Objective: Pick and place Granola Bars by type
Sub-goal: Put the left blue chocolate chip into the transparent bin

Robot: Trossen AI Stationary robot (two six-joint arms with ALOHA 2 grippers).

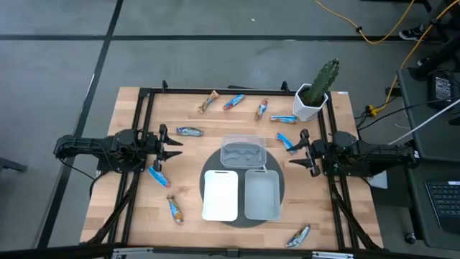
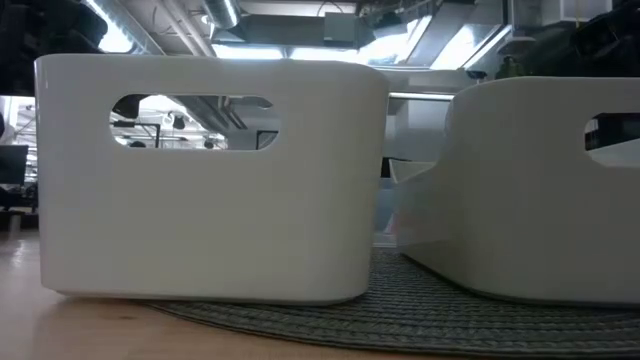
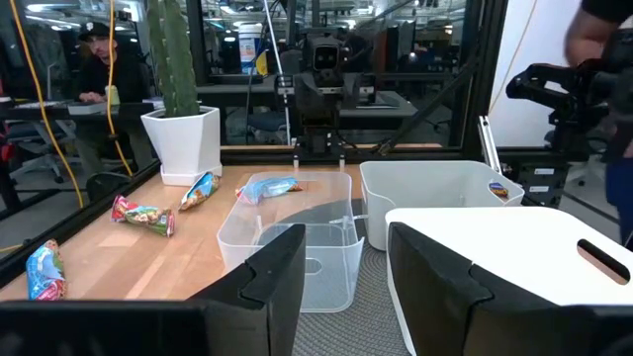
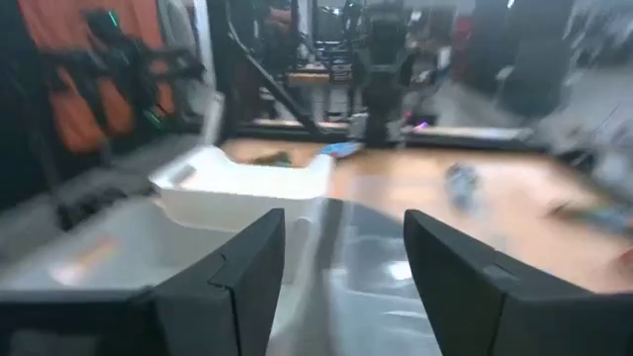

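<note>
Both arms sit low at the table's sides, facing each other across the three bins. The left gripper (image 1: 175,146) has its fingers parted with nothing between them; the right gripper (image 1: 296,152) is likewise spread and empty.

No granola bar is clearly sorted yet, though something small shows by the grey bin's rim in the left wrist view. They lie scattered on the wood: four along the far edge, from a tan-wrapped bar (image 1: 208,103) through blue and orange ones (image 1: 233,102) to the blue bar (image 1: 283,119) just beside the cactus pot (image 1: 310,102); one blue bar (image 1: 189,132) just far of the left gripper, another (image 1: 158,175) near it on the near side, one (image 1: 175,209) farther towards the near-left corner, a blue bar (image 1: 287,142) almost touching the right fingers, and a silver one (image 1: 298,235) at the near-right edge.

The risks, as I judge them:
- The bar by the right gripper lies so close that a sweep could push it away rather than catch it
- Shiny wrappers are slippery and flat on the wood, so a shallow pinch may slide off or grab only a crimped end
- The bar beside the cactus pot invites a knock against the pot
- The white bin (image 1: 221,195), grey bin (image 1: 261,194) and clear bin (image 1: 243,154) stand close together on the round mat (image 1: 279,181), so a drop near a shared wall could land in the wrong type's bin
- Both arms reaching the centre together could collide
</note>
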